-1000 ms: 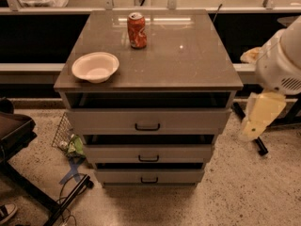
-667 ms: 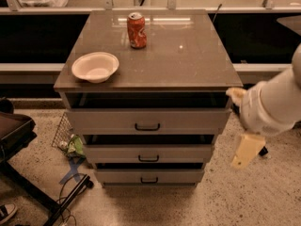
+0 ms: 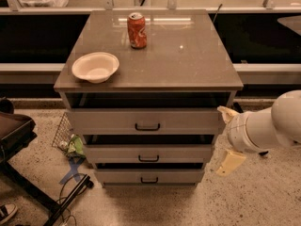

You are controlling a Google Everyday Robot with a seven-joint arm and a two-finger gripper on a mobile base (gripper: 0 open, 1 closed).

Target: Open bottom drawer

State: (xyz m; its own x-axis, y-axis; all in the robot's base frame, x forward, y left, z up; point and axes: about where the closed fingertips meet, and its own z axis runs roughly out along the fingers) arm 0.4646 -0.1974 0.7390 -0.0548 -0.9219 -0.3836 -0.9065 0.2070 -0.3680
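place: robot lab | cues: speckled floor [image 3: 263,199], loose cables [image 3: 70,194], lone drawer cabinet [image 3: 188,62] | claw [image 3: 227,138]: spread, right of drawer cabinet

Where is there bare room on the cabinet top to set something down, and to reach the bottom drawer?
On the cabinet top, the whole right half is bare, right of the can and the bowl; the left side is crowded. The floor before the bottom drawer is open; the gripper hangs off the cabinet's right side.
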